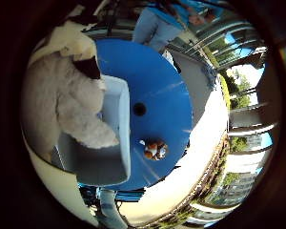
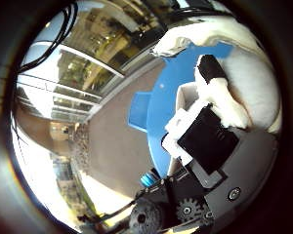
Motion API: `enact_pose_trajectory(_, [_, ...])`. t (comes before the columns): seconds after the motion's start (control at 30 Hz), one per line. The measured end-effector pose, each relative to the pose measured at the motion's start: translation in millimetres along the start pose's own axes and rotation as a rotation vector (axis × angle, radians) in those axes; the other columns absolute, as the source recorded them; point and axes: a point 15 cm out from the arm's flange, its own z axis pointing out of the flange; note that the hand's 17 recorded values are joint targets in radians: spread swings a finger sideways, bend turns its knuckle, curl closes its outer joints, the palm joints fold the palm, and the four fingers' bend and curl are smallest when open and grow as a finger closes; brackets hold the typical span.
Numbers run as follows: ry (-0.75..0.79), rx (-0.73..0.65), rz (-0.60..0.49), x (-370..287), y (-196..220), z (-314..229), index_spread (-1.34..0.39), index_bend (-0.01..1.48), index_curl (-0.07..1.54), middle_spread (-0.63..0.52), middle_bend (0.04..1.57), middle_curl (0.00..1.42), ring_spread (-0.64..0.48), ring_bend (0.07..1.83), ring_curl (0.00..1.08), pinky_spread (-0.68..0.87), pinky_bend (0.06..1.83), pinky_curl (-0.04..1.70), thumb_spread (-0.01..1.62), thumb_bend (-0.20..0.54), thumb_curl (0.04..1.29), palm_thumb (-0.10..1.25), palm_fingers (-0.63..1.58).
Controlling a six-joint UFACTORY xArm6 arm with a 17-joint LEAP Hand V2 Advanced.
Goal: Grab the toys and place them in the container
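A large white plush toy [image 1: 66, 105] fills much of the little finger side view, close to the palm. It hangs over a pale grey rectangular container [image 1: 112, 162] that stands on a round blue table [image 1: 157, 86]. My right hand [image 2: 200, 146] shows white and black fingers curled against the plush, holding it. On the table beside the container lies a small orange and white toy [image 1: 155, 150].
The table has a dark hole [image 1: 139, 109] at its middle. A person in blue [image 1: 157, 24] stands at the table's far side. A blue chair [image 2: 138, 111] sits by the table's edge, on a paved terrace with railings and buildings around.
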Motion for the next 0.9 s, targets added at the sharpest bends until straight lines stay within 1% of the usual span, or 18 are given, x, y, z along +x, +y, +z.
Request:
enact_pose_trajectory(0.03, [-0.005,-0.022,-0.004,-2.2,0.0,11.4,-0.62,1.11,0.01,-0.21,0.93,1.00,0.04,1.29,0.72,0.23,1.43,0.65,1.14,-0.027,0.69,0.78,0.57])
enact_pose_trajectory(0.07, [-0.009,-0.048,-0.006,-4.0,2.9,20.0,-0.56,1.03,0.00,-0.19,0.85,0.97,0.06,1.28,0.71,0.25,1.40,0.65,1.15,-0.028,0.68,0.78,0.40])
enact_pose_trajectory(0.1, [-0.014,-0.072,-0.007,-5.1,6.6,26.0,-0.50,0.99,0.01,-0.18,0.75,0.92,0.09,1.23,0.70,0.28,1.37,0.65,1.15,-0.028,0.67,0.77,0.21])
enact_pose_trajectory(0.17, [-0.022,-0.139,-0.010,-7.1,15.7,45.0,-0.43,0.95,0.04,-0.12,0.56,0.80,0.15,1.07,0.62,0.33,1.23,0.60,1.14,-0.031,0.65,0.76,-0.11])
enact_pose_trajectory(0.2, [-0.027,-0.177,-0.010,-7.1,20.8,56.5,-0.42,0.93,0.04,-0.11,0.54,0.78,0.17,1.03,0.60,0.34,1.21,0.58,1.14,-0.030,0.64,0.76,-0.10])
enact_pose_trajectory(0.23, [-0.033,-0.211,-0.010,-5.9,26.6,64.9,-0.41,0.89,0.05,-0.07,0.45,0.71,0.20,0.91,0.53,0.36,1.16,0.53,1.14,-0.032,0.63,0.75,-0.20])
enact_pose_trajectory(0.3, [-0.048,-0.264,-0.005,-0.6,37.1,73.9,-0.41,0.79,0.05,-0.02,0.33,0.63,0.23,0.74,0.45,0.39,1.09,0.48,1.13,-0.033,0.61,0.74,-0.20])
enact_pose_trajectory(0.33, [-0.051,-0.269,-0.010,1.5,38.8,73.6,-0.41,0.74,0.06,-0.01,0.28,0.59,0.25,0.69,0.42,0.40,1.05,0.45,1.13,-0.035,0.60,0.74,-0.19])
enact_pose_trajectory(0.47, [-0.053,-0.263,-0.014,10.8,42.0,64.5,-0.42,0.57,0.07,0.03,0.18,0.51,0.28,0.57,0.36,0.43,0.95,0.40,1.11,-0.030,0.56,0.74,-0.12])
enact_pose_trajectory(0.57, [-0.043,-0.245,-0.020,20.2,47.8,43.6,-0.42,0.47,0.09,0.05,0.16,0.45,0.29,0.51,0.33,0.45,0.89,0.36,1.10,-0.032,0.54,0.73,-0.07])
enact_pose_trajectory(0.63, [-0.028,-0.227,-0.013,30.2,53.3,25.2,-0.42,0.45,0.10,0.05,0.16,0.44,0.30,0.50,0.33,0.46,0.88,0.35,1.10,-0.033,0.53,0.73,-0.05])
enact_pose_trajectory(0.8, [0.044,-0.211,0.024,90.7,86.7,-24.9,-0.38,0.37,0.13,0.05,0.19,0.41,0.29,0.49,0.32,0.46,0.81,0.31,1.10,-0.030,0.52,0.73,0.03])
enact_pose_trajectory(0.9, [0.103,-0.211,0.069,132.4,109.9,-47.9,-0.34,0.33,0.15,0.05,0.19,0.40,0.29,0.48,0.31,0.47,0.78,0.29,1.10,-0.032,0.51,0.72,0.06])
